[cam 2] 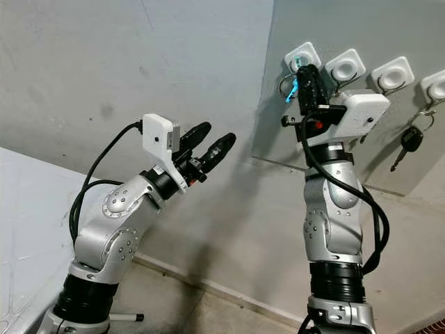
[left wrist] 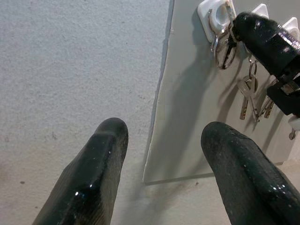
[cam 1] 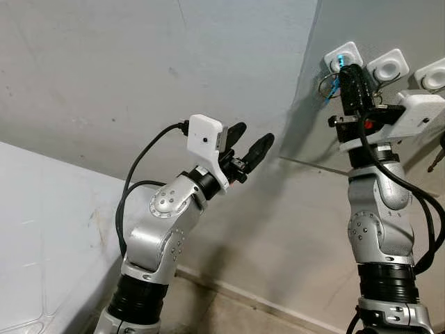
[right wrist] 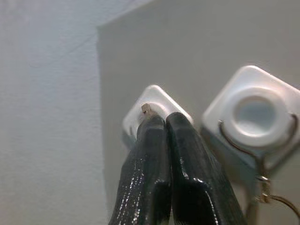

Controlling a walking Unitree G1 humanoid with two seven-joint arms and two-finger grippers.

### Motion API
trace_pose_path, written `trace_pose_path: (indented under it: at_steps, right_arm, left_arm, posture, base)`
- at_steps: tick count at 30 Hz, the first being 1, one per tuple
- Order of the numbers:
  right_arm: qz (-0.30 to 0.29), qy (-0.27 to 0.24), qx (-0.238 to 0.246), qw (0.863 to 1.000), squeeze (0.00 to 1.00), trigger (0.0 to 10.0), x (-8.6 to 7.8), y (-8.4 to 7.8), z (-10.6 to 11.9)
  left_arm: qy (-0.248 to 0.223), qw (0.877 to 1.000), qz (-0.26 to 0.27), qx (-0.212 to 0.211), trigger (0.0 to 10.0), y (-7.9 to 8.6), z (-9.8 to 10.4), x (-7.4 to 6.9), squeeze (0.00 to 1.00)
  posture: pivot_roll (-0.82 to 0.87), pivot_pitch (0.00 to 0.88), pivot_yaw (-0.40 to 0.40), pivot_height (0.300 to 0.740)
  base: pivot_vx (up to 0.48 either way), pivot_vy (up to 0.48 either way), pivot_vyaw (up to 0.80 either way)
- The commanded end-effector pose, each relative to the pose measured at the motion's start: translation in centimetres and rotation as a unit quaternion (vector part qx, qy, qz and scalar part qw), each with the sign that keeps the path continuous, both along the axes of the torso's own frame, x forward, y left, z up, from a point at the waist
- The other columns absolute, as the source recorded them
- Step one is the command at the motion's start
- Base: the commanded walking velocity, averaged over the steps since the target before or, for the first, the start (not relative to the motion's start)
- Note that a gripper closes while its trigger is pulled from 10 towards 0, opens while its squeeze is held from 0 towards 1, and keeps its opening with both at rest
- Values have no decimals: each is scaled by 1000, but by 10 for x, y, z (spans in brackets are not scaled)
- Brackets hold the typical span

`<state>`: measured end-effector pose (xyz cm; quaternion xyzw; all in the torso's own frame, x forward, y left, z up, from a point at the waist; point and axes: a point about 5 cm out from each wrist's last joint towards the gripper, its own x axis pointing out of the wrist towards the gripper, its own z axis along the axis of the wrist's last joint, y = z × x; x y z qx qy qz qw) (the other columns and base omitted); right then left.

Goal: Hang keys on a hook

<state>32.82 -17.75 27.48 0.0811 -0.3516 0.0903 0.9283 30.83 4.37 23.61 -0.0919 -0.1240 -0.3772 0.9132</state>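
A grey board (cam 1: pixel 389 125) on the wall carries a row of white square hooks. My right gripper (cam 1: pixel 345 69) is raised to the leftmost hook (right wrist: pixel 154 96), its tips touching the hook's face. Its fingers (right wrist: pixel 187 154) are pressed shut, with a small metal bit (right wrist: pixel 146 108) of the key ring pinched at the tip. The key ring (left wrist: pixel 221 43) dangles at that hook beneath the fingers. My left gripper (cam 1: pixel 251 141) is held up open and holds nothing, well left of the board.
The second hook (right wrist: pixel 255 112) holds another ring with keys (left wrist: pixel 247 96). A black car key (cam 2: pixel 410 139) hangs further right on the board. A white surface (cam 1: pixel 49 229) lies at lower left. Bare wall lies between my two arms.
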Motion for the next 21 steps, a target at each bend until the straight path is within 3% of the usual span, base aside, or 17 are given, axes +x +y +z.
trace_pose_path:
  at_steps: [1,21]
  right_arm:
    - [-16,5,8,1000,0,10000,1,-5,1]
    - [-43,59,8,997,0,10000,-3,-11,-26]
  left_arm:
    - [-17,1000,-4,-5,10000,-1,10,-3,0]
    - [-9,1000,-2,-13,10000,0,11,-2,0]
  posture:
    - [-8,59,-8,740]
    - [-14,66,-8,740]
  base:
    - [0,0,0]
    - [0,0,0]
